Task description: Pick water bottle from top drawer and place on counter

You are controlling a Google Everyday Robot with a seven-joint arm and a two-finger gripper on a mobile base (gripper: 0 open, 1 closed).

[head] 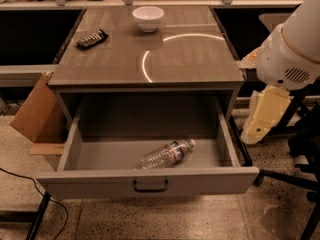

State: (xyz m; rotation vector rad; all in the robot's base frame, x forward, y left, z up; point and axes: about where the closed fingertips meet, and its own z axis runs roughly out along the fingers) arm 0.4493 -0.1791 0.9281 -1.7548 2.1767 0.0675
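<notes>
Top drawer (pixel 150 181) open beneath worktop (pixel 190 59). Water bottle (pixel 167 154) lying in drawer, near its front. Bowl (pixel 148 18) at worktop rear, small flat item (pixel 92 38) to its left. Gripper (pixel 257 124) right of drawer, outside it.

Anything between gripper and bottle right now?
Camera view: gripper hangs right of the drawer; only its right wall and bare floor separate it from the bottle.
</notes>
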